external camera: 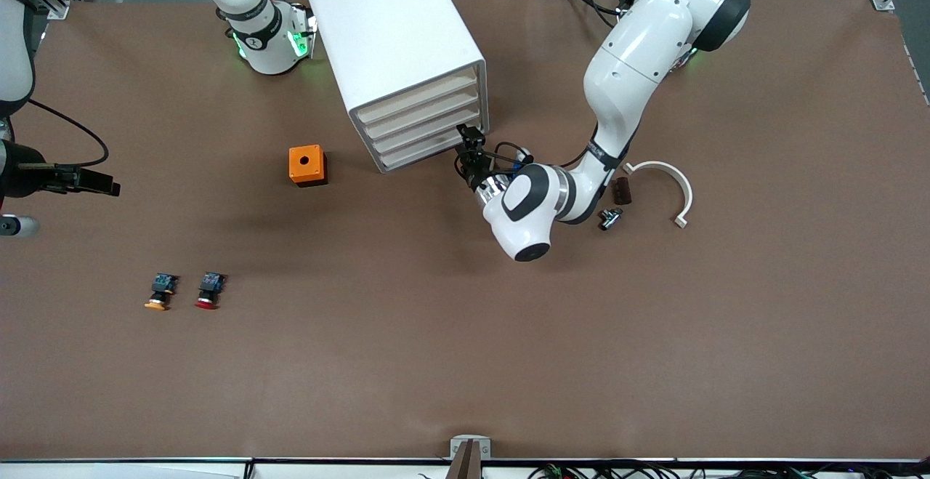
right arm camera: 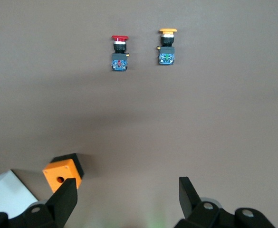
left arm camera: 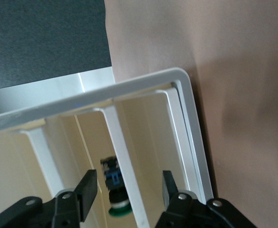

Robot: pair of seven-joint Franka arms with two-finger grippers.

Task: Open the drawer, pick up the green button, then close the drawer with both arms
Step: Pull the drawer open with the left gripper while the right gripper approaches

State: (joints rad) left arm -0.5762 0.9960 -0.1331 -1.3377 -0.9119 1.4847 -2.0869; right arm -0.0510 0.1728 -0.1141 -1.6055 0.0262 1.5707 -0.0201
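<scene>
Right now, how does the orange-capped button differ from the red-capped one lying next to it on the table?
The orange-capped button has a flat orange cap; the red-capped button has a red one. The orange-capped button lies nearer the right arm's end of the table, the red-capped button beside it, toward the middle. Both lie on their sides on the brown table, caps pointing toward the front camera, with black bodies and blue rear ends, apart from each other.
</scene>
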